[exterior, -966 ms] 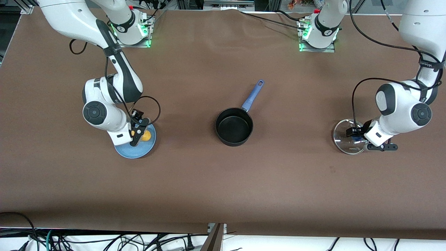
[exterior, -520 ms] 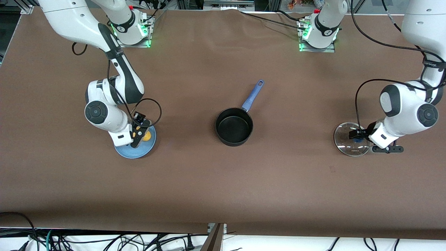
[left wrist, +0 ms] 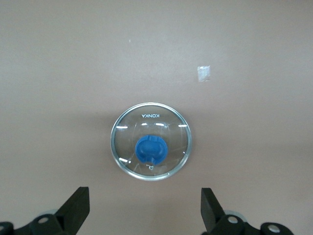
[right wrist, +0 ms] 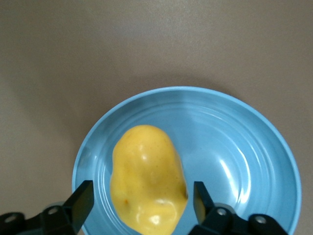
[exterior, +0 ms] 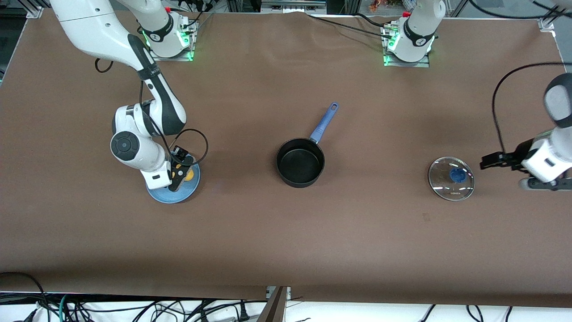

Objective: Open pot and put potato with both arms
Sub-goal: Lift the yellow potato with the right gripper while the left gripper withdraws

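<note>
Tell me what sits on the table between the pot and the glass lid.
Nothing: in the front view only bare brown tabletop lies between the pot and the glass lid.

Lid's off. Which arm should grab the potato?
Right. Its pincer is open around the potato on the blue plate. The left pincer is open above the glass lid.

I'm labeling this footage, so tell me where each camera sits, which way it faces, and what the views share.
Front view: high across the table, facing both arms; shows pot, both bases.
Left wrist view: on the left arm, looking down at the glass lid; left gripper jaws open.
Right wrist view: on the right arm, looking down at the potato on the blue plate; right gripper jaws open around it.
Shared: front view also shows lid, potato, plate.
</note>
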Controlling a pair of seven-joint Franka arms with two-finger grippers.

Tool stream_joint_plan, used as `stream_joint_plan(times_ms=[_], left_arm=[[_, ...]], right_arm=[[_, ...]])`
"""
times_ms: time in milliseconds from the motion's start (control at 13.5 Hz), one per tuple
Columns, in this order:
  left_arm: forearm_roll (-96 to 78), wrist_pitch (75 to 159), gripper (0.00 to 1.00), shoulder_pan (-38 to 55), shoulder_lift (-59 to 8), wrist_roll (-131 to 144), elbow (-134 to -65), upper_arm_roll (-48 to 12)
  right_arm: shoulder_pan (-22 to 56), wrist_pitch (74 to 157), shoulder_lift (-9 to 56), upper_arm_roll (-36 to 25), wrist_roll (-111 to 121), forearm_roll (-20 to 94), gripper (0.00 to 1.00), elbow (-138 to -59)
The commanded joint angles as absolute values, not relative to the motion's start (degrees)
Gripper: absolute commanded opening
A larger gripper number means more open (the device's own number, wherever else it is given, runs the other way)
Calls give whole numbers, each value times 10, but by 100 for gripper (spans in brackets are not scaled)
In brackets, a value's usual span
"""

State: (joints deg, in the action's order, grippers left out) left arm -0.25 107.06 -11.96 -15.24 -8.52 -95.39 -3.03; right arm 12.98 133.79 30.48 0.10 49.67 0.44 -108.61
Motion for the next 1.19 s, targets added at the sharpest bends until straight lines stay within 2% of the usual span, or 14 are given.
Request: stream_joint_plan(times_ms=[0,223,297,372,595,669,1115], left_arm=[[-12,993,100,-109,-116,-97,-904,-25],[-18,929,100,-98,-70,-72,-886,-24],[-18,913,100,-97,-62,-49,-877,-24],[-15,897,100,-91,-57,-23,-871,-24],[-19,879,100,-87,-58,21,-869,-27],[-19,878,100,-85,-60,22,-869,-31],[-12,878,100,-70,-68,20,-866,-31]], right_arm=[[127,1342,308,2,505,18,61,-1081],[128,1341,306,1,498,18,8,-1079],[129,1335,303,1,494,18,0,-1067],[130,1318,302,1,489,18,0,-1044],[134,1176,302,1,443,47,0,-953],[141,1157,302,2,411,58,0,-937],[256,1137,308,18,81,92,0,-886]])
